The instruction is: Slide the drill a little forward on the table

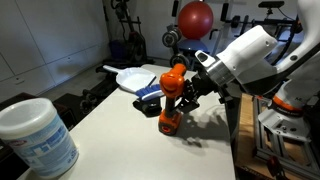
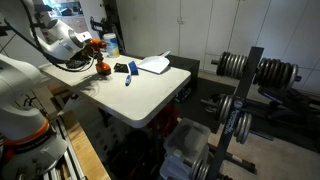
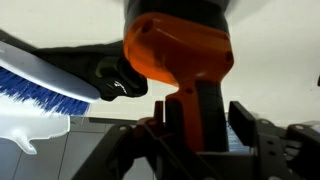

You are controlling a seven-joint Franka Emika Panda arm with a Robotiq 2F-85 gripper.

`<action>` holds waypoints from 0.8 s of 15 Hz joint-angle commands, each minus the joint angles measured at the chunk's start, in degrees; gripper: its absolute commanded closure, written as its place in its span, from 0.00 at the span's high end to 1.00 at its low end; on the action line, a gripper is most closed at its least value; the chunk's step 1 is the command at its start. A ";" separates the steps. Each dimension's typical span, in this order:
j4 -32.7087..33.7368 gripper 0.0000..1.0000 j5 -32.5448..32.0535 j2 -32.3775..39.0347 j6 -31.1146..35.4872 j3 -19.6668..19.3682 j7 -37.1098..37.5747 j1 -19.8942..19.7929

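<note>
One lidded tub (image 1: 38,135), far from drill (image 1: 171,120)

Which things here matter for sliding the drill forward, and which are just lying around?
For the job:
drill
table

Just lying about:
white tub
brush
dustpan
red ball
weights

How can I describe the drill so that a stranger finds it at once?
Look at the white table, at the spot where the robot arm reaches in. The drill stands there, between the gripper's opening jaws. It alone is bright orange; the dustpan beside it is white.
</note>
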 commanded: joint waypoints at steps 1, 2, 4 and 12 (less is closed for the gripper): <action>-0.41 1.00 0.99 -0.02 -0.59 1.28 1.54 0.08; -0.37 1.00 0.97 0.26 -0.88 0.86 1.84 0.78; -0.17 1.00 1.11 1.32 -2.37 0.14 2.55 2.11; 2.79 1.00 3.94 8.84 -20.44 -6.31 5.88 12.66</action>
